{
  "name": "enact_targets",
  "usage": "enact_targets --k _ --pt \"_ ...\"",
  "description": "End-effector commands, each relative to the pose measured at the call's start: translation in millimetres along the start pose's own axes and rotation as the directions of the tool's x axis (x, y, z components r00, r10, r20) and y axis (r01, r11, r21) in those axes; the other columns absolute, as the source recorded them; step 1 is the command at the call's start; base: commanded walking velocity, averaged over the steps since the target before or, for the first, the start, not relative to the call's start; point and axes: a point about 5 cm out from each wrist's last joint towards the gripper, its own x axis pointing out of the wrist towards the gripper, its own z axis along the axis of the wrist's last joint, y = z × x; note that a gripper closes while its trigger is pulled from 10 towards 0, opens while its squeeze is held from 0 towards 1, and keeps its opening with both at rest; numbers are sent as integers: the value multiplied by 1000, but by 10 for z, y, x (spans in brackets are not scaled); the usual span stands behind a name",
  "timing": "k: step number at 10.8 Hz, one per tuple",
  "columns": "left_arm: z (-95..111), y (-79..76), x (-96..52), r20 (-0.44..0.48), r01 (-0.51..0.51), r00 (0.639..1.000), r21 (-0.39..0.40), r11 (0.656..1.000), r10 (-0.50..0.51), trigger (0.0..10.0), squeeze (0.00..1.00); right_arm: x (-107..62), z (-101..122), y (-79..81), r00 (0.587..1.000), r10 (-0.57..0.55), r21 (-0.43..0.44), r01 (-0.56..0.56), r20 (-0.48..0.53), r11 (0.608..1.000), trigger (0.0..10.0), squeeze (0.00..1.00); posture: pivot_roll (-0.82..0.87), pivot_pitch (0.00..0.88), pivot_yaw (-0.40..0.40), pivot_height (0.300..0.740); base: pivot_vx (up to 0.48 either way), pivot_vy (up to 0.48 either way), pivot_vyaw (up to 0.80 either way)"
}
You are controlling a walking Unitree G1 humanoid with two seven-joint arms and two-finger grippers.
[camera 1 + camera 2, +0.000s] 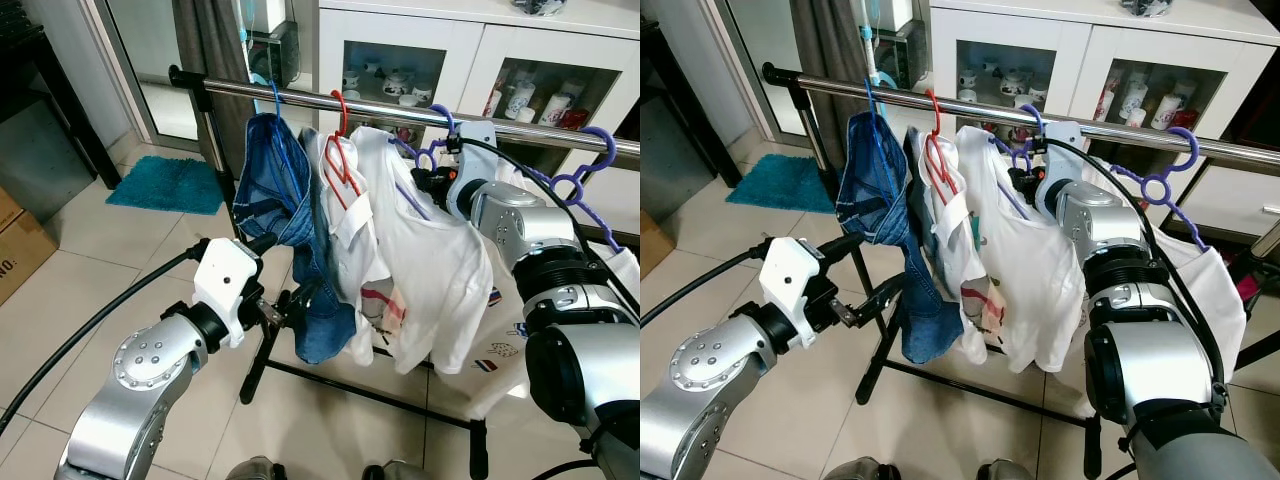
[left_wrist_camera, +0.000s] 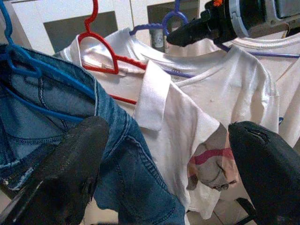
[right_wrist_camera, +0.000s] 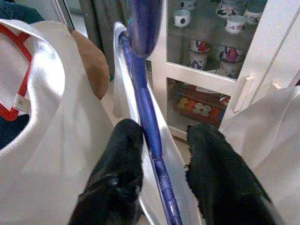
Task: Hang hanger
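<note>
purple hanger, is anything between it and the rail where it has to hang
Nothing visible blocks it. The purple hanger carrying the white shirt already has its hook at the rail, with the right gripper around its arm, fingers apart. The red hanger hangs beside it, to the left.

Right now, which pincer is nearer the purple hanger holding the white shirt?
Right. The right pincer straddles the purple hanger at the rail; the left pincer hangs lower, open, facing the jeans.

Bright, even indoor light; head views sharp, wrist views soft on the near black fingers [image 2: 70, 173].
</note>
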Motion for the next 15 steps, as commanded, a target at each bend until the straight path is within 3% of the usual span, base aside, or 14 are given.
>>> enact_targets --k 1,9,12,13,14,15 --pt "-12 -14 5 -12 19 1000 2 1000 -19 10000 1000 11 62 36 1000 18 -14 -17 19 1000 0 0 -96 34 37 740 0 0 0" --pt "-26 -11 14 -17 19 1000 9 1000 -19 10000 1000 8 103 113 995 81 -34 -79 65 996 0 0 -98 37 44 740 0 0 0" --pt "-66 32 16 -40 -54 998 14 998 55 10000 1000 -48 157 110 991 65 -51 -59 119 997 0 0 -106 42 45 740 0 0 0" --pt "-75 62 12 -18 -121 992 -3 993 121 10000 565 -126 206 106 981 62 -72 -50 182 996 0 0 -111 36 32 740 0 0 0" --pt "-86 70 10 -3 -162 987 -22 987 162 10000 0 -233 226 107 975 65 -117 -41 212 992 0 0 -111 37 29 740 0 0 0" --pt "-125 68 -1 -25 -196 980 -36 980 195 10000 0 -397 223 151 967 87 -119 -59 239 991 0 0 -115 55 33 740 0 0 0"
